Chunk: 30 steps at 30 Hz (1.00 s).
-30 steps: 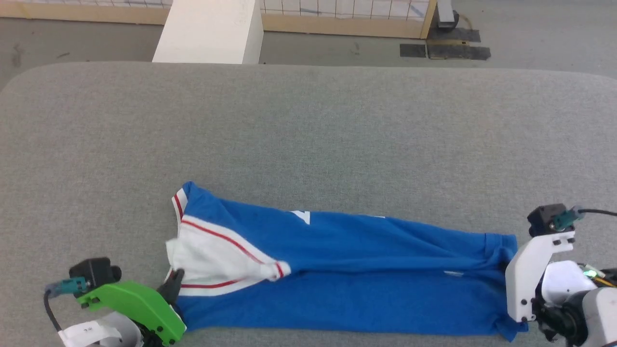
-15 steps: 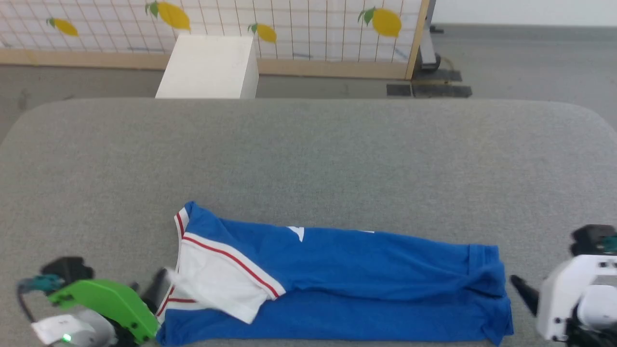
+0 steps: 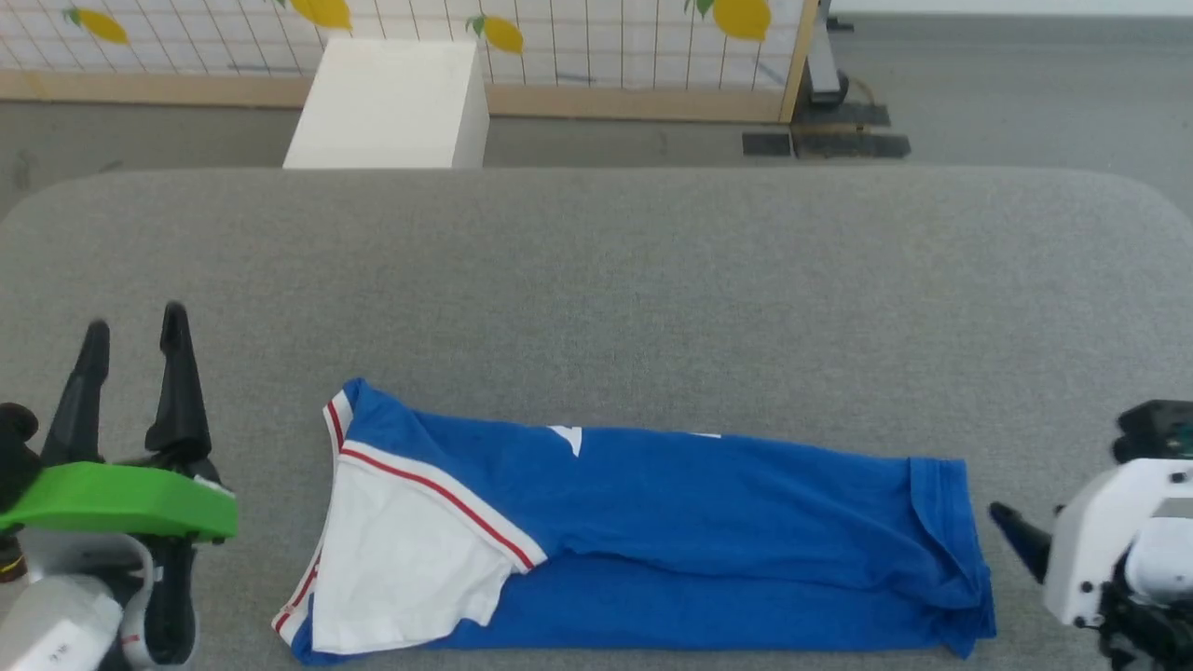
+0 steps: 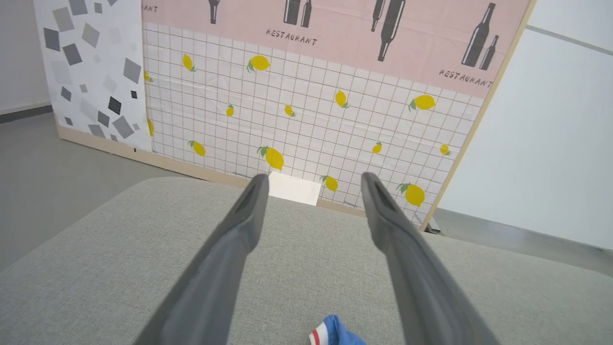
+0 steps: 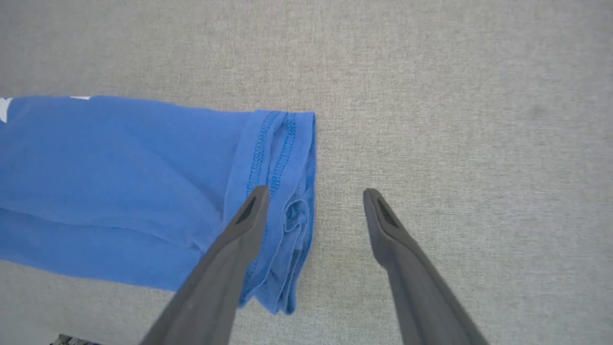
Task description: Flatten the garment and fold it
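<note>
**Both end effectors have let go**

You've released the garment (image 3: 708,503). The left end effector (image 3: 133,321) and right end effector (image 5: 316,192), clamped on its ends a second ago, now stand apart and empty. The garment lies doubled lengthwise near the worktop's (image 3: 596,280) front edge. Its long axis runs left–right, with the white sleeve (image 3: 401,550) at the robot's left and the hem (image 3: 941,522) at its right. A crosswise fold likely remains.

The royal-blue soft-fabric T-shirt (image 3: 699,494) is no longer being gripped at either end. The left gripper (image 3: 135,319), earlier pinched on the white sleeve (image 3: 401,568) at lower left, is now being held spread near the frame's left edge, clear of the cloth. The right gripper (image 5: 313,191), fingers parted, is being held just beside the blue hem (image 3: 941,522) at lower right. The sleeve is being left flatter.
</note>
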Tool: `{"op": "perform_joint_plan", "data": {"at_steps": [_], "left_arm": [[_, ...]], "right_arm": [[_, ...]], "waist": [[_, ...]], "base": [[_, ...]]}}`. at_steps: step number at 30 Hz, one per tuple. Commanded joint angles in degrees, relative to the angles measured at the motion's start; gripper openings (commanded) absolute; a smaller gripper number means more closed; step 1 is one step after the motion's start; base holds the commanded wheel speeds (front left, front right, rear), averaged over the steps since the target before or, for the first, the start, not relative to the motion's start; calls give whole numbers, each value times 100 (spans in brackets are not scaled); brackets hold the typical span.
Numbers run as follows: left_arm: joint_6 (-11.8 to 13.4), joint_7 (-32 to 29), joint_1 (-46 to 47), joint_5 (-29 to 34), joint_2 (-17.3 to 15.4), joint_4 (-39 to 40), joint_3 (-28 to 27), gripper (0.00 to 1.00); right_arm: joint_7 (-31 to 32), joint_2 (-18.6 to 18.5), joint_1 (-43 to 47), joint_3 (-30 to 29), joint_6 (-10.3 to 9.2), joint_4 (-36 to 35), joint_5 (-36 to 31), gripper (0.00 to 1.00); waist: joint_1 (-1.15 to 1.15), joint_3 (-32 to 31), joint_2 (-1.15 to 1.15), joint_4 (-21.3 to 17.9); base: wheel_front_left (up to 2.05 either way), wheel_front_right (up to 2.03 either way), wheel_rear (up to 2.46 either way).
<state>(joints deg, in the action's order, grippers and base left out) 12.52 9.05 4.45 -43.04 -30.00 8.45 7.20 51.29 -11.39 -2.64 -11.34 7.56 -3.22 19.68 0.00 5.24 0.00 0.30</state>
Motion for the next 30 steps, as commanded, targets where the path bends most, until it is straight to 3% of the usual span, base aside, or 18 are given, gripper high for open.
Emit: {"op": "perform_joint_plan", "data": {"at_steps": [1, 7, 21, 22, 23, 24, 30], "left_arm": [[-109, 195, 133, 143, 56, -96, 62, 100], [-515, 578, 503, 1037, 201, -482, 276, 100], [-940, 594, 408, 1544, 923, -649, -149, 100], [-966, 594, 400, 1581, 946, -663, -169, 100], [-986, 594, 395, 1606, 969, -671, -187, 100], [-1009, 594, 386, 1636, 990, -689, -203, 100], [-1112, 595, 316, 1773, 1074, -734, -294, 100]], "right_arm": [[-59, -18, -139, 91, -8, 158, 60, 100], [-73, -128, -418, 652, -8, 877, 244, 100], [-328, -261, -685, 1619, -8, 1505, 630, 100], [-354, -300, -709, 1649, -8, 1538, 629, 32], [-386, -328, -725, 1654, -8, 1569, 629, 10], [-380, -365, -732, 1651, -8, 1626, 624, 0], [-374, -585, -771, 1374, -8, 1825, 543, 0]], "waist": [[0, 147, 0, 38], [0, 451, 0, 147], [0, 565, 0, 163], [0, 563, 0, 165], [0, 559, 0, 167], [0, 548, 0, 170], [0, 480, 0, 148]], "base": [[0, 0, 0], [0, 0, 0], [0, 0, 0], [0, 0, 0], [0, 0, 0], [0, 0, 0], [0, 0, 0]]}}
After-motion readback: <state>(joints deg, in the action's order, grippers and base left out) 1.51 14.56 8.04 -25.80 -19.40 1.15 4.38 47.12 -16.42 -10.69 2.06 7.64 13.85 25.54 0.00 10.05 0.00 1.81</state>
